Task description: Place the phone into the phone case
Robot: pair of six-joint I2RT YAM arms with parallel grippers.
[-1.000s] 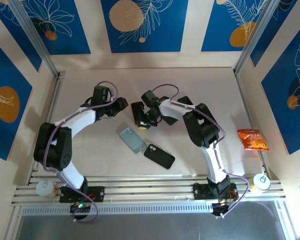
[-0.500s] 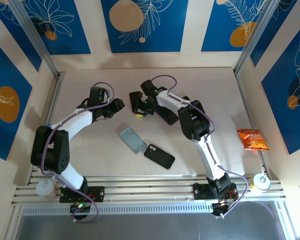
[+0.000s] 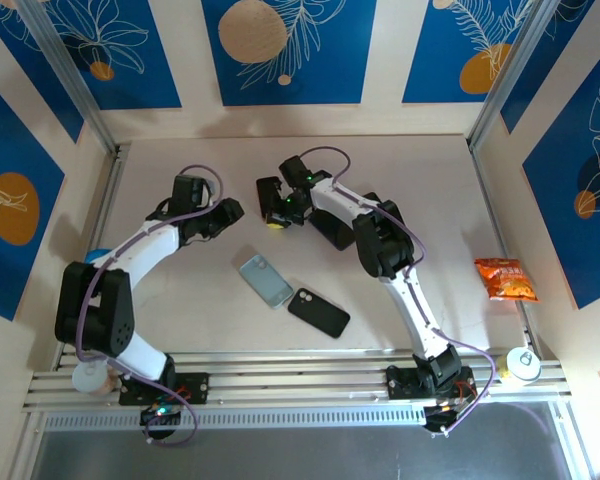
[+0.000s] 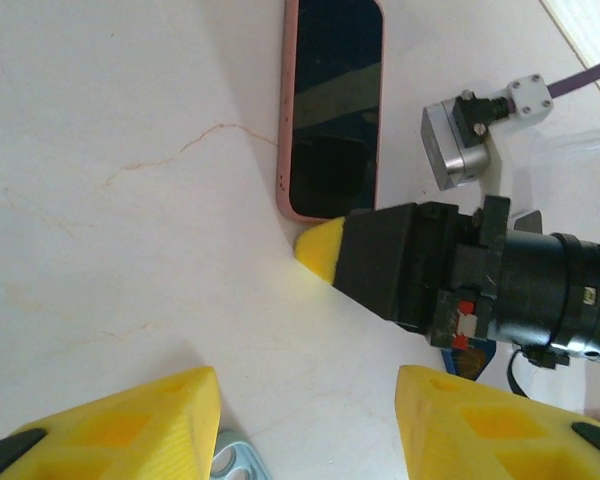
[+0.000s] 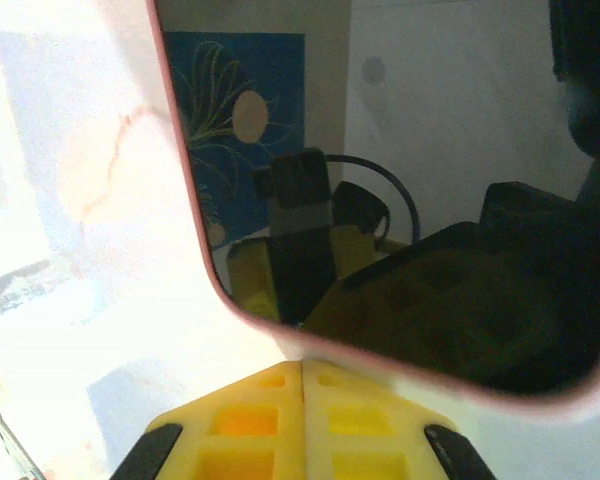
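Observation:
The phone (image 3: pixel 332 232), dark glass with a pink rim, lies flat beside my right gripper. It is also in the left wrist view (image 4: pixel 332 105) and the right wrist view (image 5: pixel 430 200). My right gripper (image 3: pixel 276 220) is shut and holds nothing. Its yellow tips (image 5: pixel 302 368) rest against the phone's short end, as the left wrist view shows too (image 4: pixel 318 250). The pale blue phone case (image 3: pixel 266 280) lies apart, nearer the front. One corner of the case (image 4: pixel 232 462) shows between my left gripper's (image 4: pixel 305 430) open, empty fingers. In the top view that gripper (image 3: pixel 230 212) hovers left of the right one.
A black phone-shaped slab with camera rings (image 3: pixel 318 312) lies just right of the case. An orange snack bag (image 3: pixel 506 278) sits by the right wall. Small white containers (image 3: pixel 91 377) (image 3: pixel 521 362) stand on the aluminium rails (image 3: pixel 280 380) at the near edge.
The right gripper has moved toward the back of the table, still shut. The left gripper has drawn back to the left. Case and black slab have not moved.

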